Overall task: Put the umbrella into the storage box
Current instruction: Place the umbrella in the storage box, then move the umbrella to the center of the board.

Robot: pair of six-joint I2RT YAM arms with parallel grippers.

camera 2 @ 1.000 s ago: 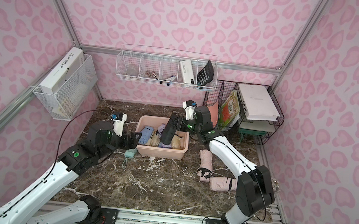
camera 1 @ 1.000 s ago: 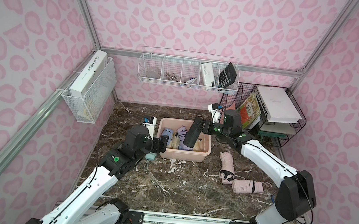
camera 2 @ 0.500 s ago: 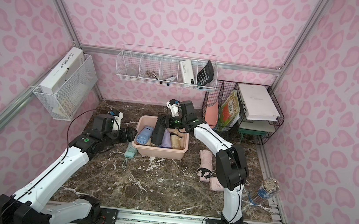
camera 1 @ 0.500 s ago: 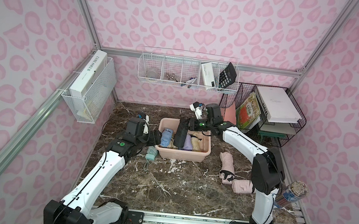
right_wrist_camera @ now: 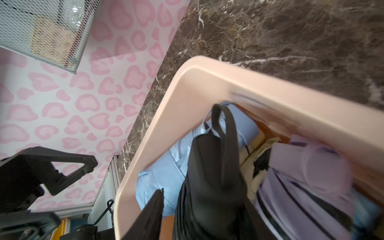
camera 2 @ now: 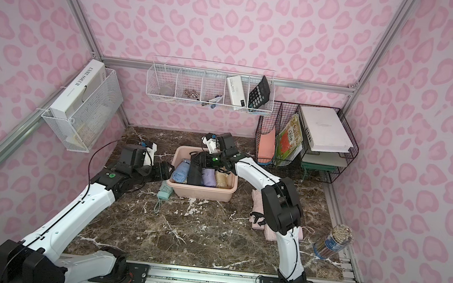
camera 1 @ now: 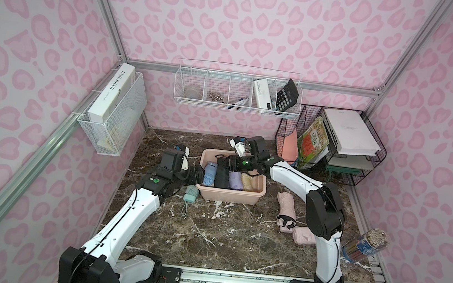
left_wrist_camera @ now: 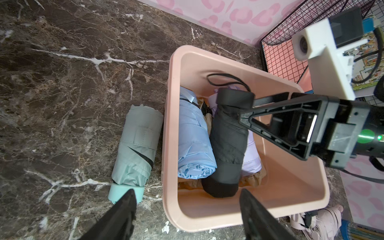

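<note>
In a top view the storage box [camera 1: 229,197] stands in the middle of the marble table [camera 1: 209,233]. The black umbrella [camera 1: 222,176] lies inside it, next to a light blue umbrella [camera 1: 209,175]. The right gripper [left_wrist_camera: 246,110] hangs over the handle end of the black umbrella, one jaw on each side; whether they press on it or are loose, I cannot tell. The left gripper [left_wrist_camera: 188,207] is empty, its jaws wide apart.

In the left wrist view the mint-green umbrella [left_wrist_camera: 136,145] lies on the table at centre left, just beside the outer wall of the box. Its long axis runs along this wall. Its cap end points to the lower edge, close to one left fingertip [left_wrist_camera: 126,207]. I judge the left arm is the nearer one for it. Two pale pink umbrellas [camera 1: 285,210] lie at the right, beside the right arm.
</note>
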